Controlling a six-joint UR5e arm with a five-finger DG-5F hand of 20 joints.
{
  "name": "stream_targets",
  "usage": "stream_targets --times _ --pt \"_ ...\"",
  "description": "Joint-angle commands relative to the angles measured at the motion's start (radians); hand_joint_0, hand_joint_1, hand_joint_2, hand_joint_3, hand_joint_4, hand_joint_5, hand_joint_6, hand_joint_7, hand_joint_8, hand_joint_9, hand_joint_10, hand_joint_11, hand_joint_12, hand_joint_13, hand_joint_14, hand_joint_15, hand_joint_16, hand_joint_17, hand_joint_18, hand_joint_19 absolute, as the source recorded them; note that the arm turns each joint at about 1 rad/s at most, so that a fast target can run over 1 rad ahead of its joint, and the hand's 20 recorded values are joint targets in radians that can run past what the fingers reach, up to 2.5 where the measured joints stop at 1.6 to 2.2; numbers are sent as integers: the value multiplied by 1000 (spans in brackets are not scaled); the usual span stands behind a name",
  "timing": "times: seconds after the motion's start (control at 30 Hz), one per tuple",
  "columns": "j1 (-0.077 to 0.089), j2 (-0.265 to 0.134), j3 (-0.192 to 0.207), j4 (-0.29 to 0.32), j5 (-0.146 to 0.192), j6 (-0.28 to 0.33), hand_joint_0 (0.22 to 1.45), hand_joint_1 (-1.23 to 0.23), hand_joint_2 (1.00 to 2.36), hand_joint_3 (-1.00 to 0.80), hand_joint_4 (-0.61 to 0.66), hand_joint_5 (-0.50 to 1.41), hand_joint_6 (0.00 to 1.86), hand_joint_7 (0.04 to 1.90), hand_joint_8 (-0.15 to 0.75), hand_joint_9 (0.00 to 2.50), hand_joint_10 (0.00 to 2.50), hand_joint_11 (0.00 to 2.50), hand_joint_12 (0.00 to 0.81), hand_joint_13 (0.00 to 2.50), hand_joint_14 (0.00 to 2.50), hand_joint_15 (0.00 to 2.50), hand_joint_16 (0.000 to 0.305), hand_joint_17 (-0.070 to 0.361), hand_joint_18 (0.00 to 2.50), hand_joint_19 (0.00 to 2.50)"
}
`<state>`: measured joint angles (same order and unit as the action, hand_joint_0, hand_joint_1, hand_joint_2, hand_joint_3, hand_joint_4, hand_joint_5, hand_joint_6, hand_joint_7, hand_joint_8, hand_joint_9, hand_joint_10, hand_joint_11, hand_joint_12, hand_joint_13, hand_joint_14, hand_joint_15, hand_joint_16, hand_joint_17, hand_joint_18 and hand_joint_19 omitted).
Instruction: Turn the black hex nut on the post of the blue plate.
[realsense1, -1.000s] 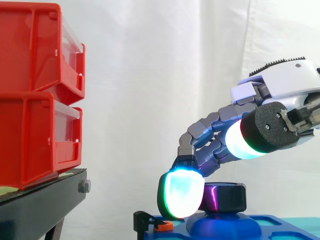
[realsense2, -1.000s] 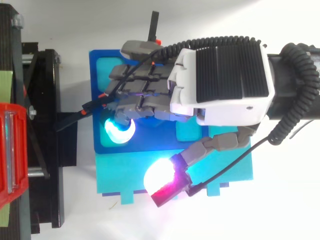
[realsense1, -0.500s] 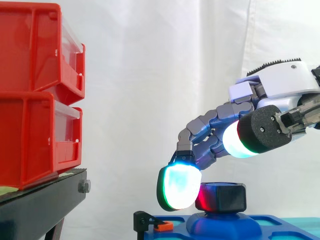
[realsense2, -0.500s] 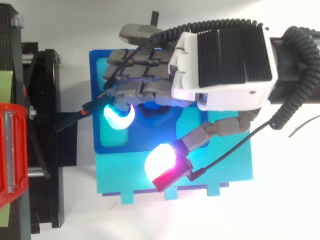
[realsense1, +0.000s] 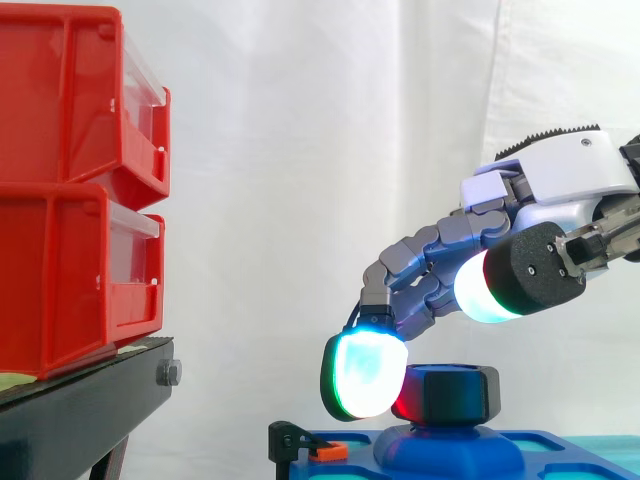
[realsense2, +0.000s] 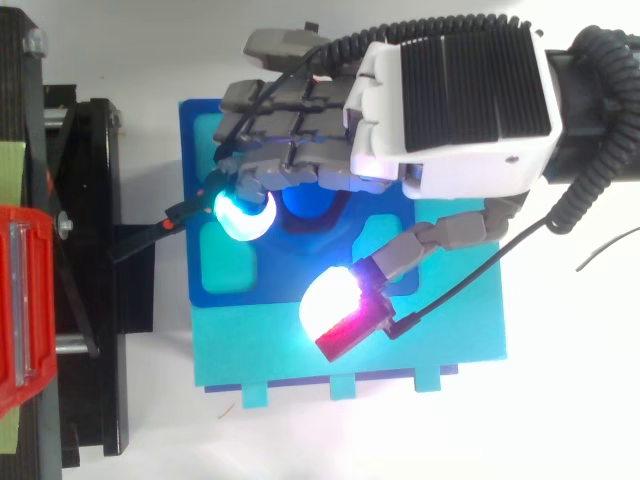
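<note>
The black hex nut (realsense1: 455, 394) sits on the post of the blue plate (realsense2: 196, 140), directly beneath the hand (realsense1: 565, 175). The hand arches loosely over the nut and grips nothing. One glowing fingertip (realsense1: 365, 375) hangs just beside the nut (contact unclear), and the thumb (realsense1: 505, 285) is spread wide, above the nut.

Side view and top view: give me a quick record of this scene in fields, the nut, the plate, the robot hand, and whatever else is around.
plate: blue plate, lying on a teal plate
nut: black hex nut, on the blue plate's raised post
robot hand: robot hand above the nut, reaching in from the right of the side view
bins: two red bins, stacked on a black stand, left of the plates
</note>
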<state>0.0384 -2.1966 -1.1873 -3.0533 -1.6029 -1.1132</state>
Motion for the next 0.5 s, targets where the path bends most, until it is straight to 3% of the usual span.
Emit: stream_targets --times 0.0,0.47 --pt "-8 0 0 -1 -12 -8 460 -395 1000 -500 275 -177 503 907 307 368 2 0 417 84 0 0 62 140 0 130" --pt "-31 0 0 -1 -51 -16 461 -394 1000 -500 278 -176 503 908 307 369 1 0 417 87 1 0 62 139 0 127"
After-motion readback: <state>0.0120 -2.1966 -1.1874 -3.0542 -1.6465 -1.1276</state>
